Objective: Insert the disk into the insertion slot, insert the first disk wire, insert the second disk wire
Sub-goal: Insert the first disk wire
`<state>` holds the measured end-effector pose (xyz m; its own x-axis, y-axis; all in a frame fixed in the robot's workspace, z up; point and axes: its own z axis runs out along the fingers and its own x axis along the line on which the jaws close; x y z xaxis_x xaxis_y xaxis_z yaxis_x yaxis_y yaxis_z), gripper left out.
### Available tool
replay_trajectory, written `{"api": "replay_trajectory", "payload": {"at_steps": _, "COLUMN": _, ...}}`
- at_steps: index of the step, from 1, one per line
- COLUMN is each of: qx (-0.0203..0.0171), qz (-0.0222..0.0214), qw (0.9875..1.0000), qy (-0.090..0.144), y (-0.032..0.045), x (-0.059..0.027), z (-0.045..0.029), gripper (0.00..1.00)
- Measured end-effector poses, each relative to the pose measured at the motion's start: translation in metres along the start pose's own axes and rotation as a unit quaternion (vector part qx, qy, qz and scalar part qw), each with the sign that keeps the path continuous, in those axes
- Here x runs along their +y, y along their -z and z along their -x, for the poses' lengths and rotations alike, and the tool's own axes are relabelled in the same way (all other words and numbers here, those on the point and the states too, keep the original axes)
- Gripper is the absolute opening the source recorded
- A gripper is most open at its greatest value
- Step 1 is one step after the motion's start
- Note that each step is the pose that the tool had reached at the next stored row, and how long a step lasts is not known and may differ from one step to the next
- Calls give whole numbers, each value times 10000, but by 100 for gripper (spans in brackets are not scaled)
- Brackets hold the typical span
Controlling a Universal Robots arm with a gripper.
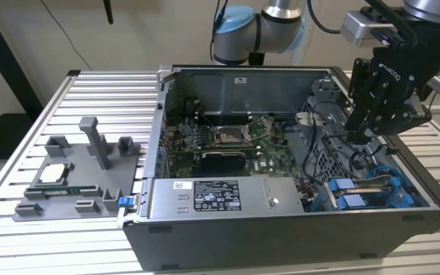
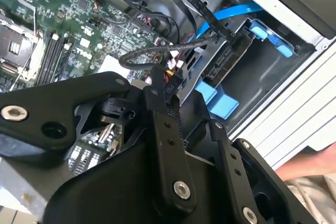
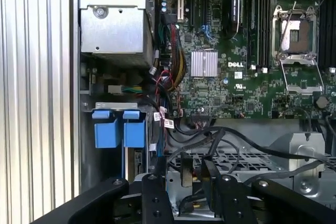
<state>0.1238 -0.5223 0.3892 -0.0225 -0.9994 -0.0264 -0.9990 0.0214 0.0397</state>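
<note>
The disk [image 2: 227,60] sits inside the insertion slot [image 1: 407,192] at the case's corner on the exterior view's right. Its blue carrier tabs [image 1: 350,193] [image 3: 118,129] stand at the slot's mouth. My gripper [image 1: 357,137] hangs inside the case just above and behind the slot. In the second wrist view the gripper [image 2: 176,85] is open near a black disk wire connector [image 2: 170,74] with red and yellow leads. Its black cable [image 2: 142,53] loops back toward the motherboard. A blue flat cable [image 2: 231,11] runs over the bay, its free end unseen. The gripper [image 3: 189,179] is over the perforated drive cage.
The motherboard with its open CPU socket [image 1: 228,134] [image 3: 294,30] fills the case floor. The grey power-supply box [image 1: 212,197] lies along the front wall. Loose black cables [image 3: 247,148] cross beside the bay. A grey fixture tray [image 1: 75,172] stands on the slatted table [image 1: 90,97].
</note>
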Motion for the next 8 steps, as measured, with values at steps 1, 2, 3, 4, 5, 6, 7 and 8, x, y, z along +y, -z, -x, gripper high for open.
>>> {"api": "replay_trajectory", "payload": {"at_steps": 1, "qx": -16, "qz": 0, "qw": 10000, "qy": -2, "y": -3, "x": 0, "z": 0, "gripper": 0}}
{"api": "replay_trajectory", "payload": {"at_steps": 2, "qx": -31, "qz": 0, "qw": 10000, "qy": -3, "y": -5, "x": 0, "z": 0, "gripper": 0}}
{"api": "replay_trajectory", "payload": {"at_steps": 3, "qx": -43, "qz": 1, "qw": 10000, "qy": -4, "y": -7, "x": 1, "z": 0, "gripper": 0}}
{"api": "replay_trajectory", "payload": {"at_steps": 4, "qx": -55, "qz": 1, "qw": 10000, "qy": -4, "y": -9, "x": 1, "z": 0, "gripper": 0}}
{"api": "replay_trajectory", "payload": {"at_steps": 5, "qx": -62, "qz": 1, "qw": 10000, "qy": -4, "y": -10, "x": 1, "z": 1, "gripper": 0}}
{"api": "replay_trajectory", "payload": {"at_steps": 6, "qx": -63, "qz": 1, "qw": 10000, "qy": -4, "y": -11, "x": 1, "z": 1, "gripper": 0}}
{"api": "replay_trajectory", "payload": {"at_steps": 7, "qx": -63, "qz": 1, "qw": 10000, "qy": -4, "y": -11, "x": 1, "z": 1, "gripper": 0}}
{"api": "replay_trajectory", "payload": {"at_steps": 8, "qx": -64, "qz": 1, "qw": 10000, "qy": -4, "y": -11, "x": 1, "z": 0, "gripper": 0}}
